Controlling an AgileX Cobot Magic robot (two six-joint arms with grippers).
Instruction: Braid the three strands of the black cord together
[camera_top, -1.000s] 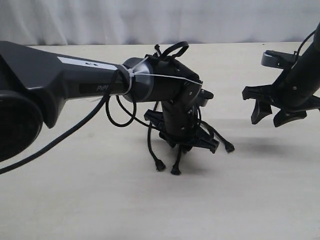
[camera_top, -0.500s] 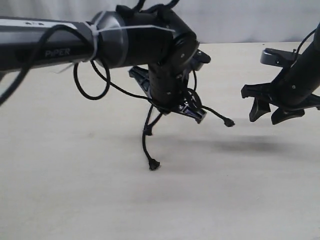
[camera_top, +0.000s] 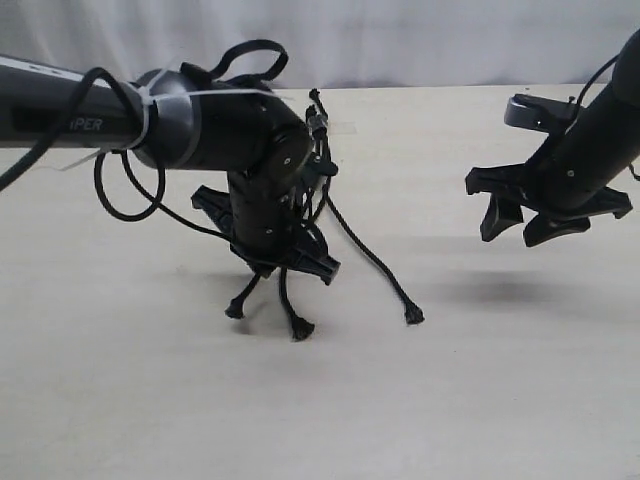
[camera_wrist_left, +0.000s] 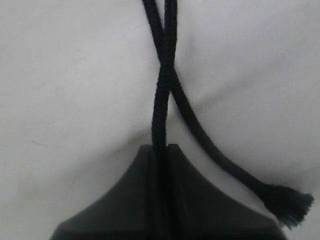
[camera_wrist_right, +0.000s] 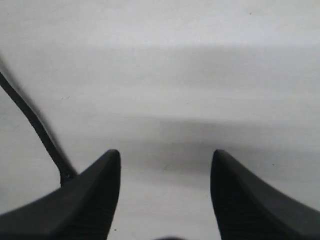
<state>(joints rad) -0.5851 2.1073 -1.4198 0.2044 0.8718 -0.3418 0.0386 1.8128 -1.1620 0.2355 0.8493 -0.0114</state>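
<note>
Shows a pale bench (camera_top: 480, 400) with two dark robot arms above it. At centre-left, left tool (camera_top: 285, 262) pointing down, low over the bench, pinched shut on one strand (camera_wrist_left: 159, 115) of a thin black cord (camera_top: 372, 262). Seen from the wrist, that strand running straight into the seam between the closed fingers, crossed by a second one lying loose beside them, frayed tip (camera_wrist_left: 292, 205) against the bench. Around the tool, all three strands (camera_top: 289, 305) trailing down: two short ends just under it, the third slanting off to the right, its tip apart from the others. Far right, well apart from the cord, right tool (camera_top: 525, 225) hovering above the bench, jaws half open, holding nothing.
</note>
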